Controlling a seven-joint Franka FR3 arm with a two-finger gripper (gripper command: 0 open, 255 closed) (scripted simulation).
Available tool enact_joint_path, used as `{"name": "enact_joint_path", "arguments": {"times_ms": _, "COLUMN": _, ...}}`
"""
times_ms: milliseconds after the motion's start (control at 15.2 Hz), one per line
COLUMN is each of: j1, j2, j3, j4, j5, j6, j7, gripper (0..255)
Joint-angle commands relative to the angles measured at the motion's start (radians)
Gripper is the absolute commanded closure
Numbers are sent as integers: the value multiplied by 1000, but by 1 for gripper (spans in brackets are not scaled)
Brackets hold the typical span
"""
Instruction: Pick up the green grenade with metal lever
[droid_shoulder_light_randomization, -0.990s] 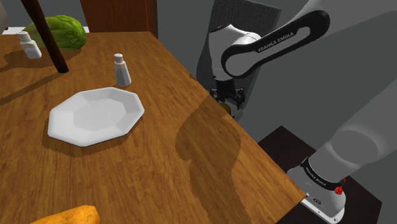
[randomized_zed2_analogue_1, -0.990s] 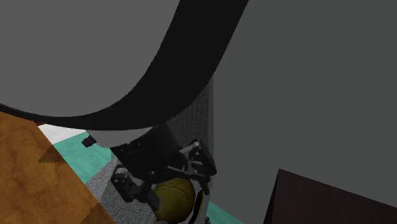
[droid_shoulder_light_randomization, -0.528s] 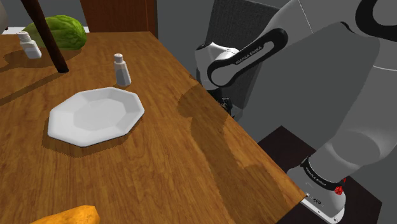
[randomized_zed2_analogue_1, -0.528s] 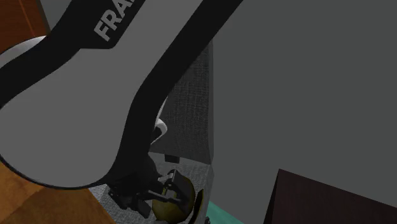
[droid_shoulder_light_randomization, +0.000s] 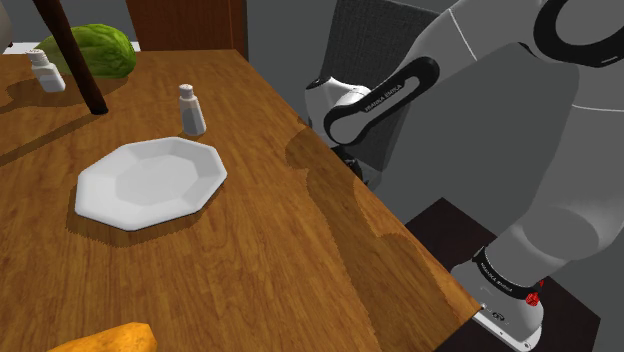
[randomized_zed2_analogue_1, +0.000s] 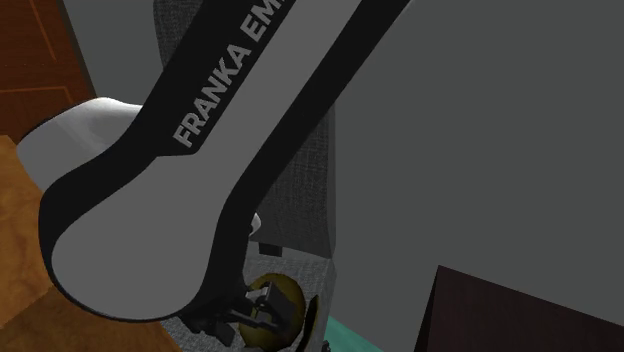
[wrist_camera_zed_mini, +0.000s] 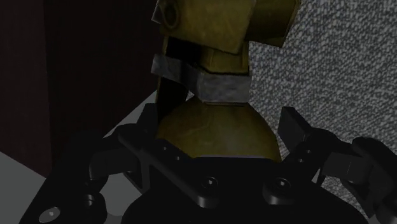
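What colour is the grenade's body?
The grenade is olive, a yellowish green, with a grey band; clearest in the wrist view.

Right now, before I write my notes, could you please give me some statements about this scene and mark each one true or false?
1. The white plate on the wooden table has nothing on it. True.
2. The grenade sits on the plate. False: it is off the table, low beyond its edge, under the arm.
3. A white shaker stands upright near the plate. True.
4. The green leafy vegetable touches the plate. False: it lies well apart from it, at the shoulder view's upper left.
5. The grenade is bright red. False: it is olive, with a grey band around its neck.
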Motion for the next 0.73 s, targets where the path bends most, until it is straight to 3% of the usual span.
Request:
{"name": "enact_joint_path", "arguments": {"times_ms": 0, "j1": 7, "j2": 27, "j3": 3, "j4": -6, "j5": -1, "j6": 0, "j7": -2, "gripper": 255}}
{"name": "enact_joint_path", "arguments": {"times_ms": 264, "j1": 11, "j2": 63, "j3": -7, "j4": 23, "j5": -17, "j6": 4, "j7": 1, "gripper": 255}}
{"name": "enact_joint_path", "arguments": {"times_ms": 660, "j1": 9, "j2": 18, "j3": 6, "j4": -9, "j5": 5, "j6": -4, "j7": -2, "gripper": 255}}
